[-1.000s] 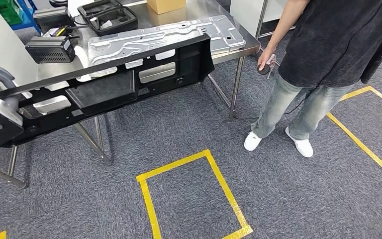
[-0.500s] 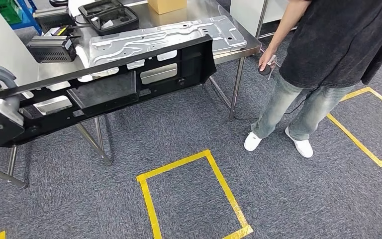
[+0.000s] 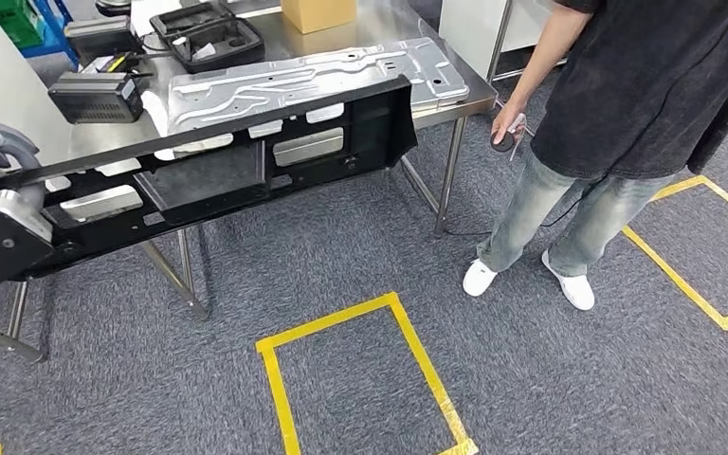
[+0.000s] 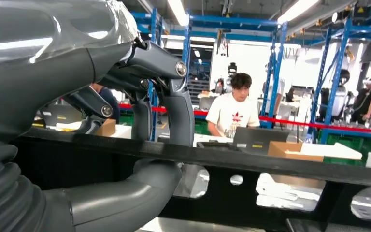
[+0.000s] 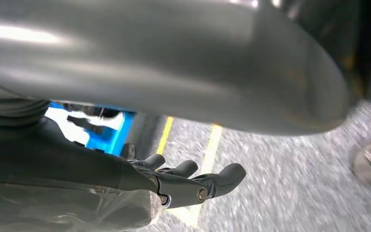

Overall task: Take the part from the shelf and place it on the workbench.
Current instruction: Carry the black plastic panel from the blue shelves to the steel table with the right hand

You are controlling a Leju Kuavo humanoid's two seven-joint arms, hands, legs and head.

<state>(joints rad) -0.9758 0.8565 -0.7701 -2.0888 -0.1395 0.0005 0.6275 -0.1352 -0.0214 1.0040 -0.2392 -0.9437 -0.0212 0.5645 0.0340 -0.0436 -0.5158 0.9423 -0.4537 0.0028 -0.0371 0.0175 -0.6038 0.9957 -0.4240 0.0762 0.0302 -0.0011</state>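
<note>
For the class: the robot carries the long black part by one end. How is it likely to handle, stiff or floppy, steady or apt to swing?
Probably stiff: the long black part juts out straight from the left hand without sagging. Likely light, being an open frame. Held at one end, it may swing or twist.

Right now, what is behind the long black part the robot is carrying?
Behind the long black part stands the steel workbench, with a silver metal panel lying on it. The panel's near edge and some tabletop show through the part's openings; the rest is covered.
</note>
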